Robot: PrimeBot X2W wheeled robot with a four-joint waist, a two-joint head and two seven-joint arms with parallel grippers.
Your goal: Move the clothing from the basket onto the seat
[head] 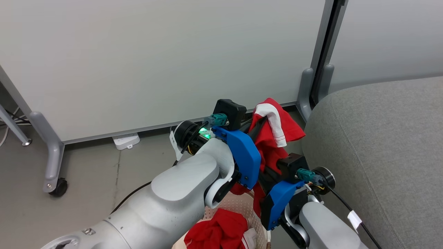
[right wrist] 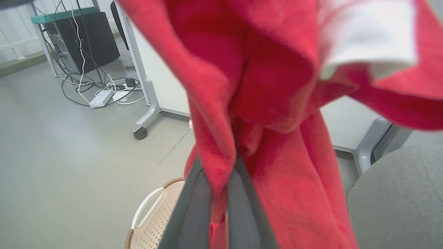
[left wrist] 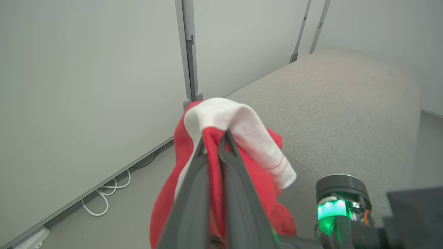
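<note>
Left gripper (left wrist: 215, 138): clamped on red garment (head: 264, 145), centre frame
Right gripper (right wrist: 218, 173): clamped on same garment
Basket (right wrist: 152, 216): bottom edge

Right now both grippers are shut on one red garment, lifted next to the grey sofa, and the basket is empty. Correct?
Wrong on the basket: it is not empty. The head view shows a second red garment bunched inside it. The rest stands: left gripper and right gripper are both shut on the lifted red garment next to the grey sofa.
</note>
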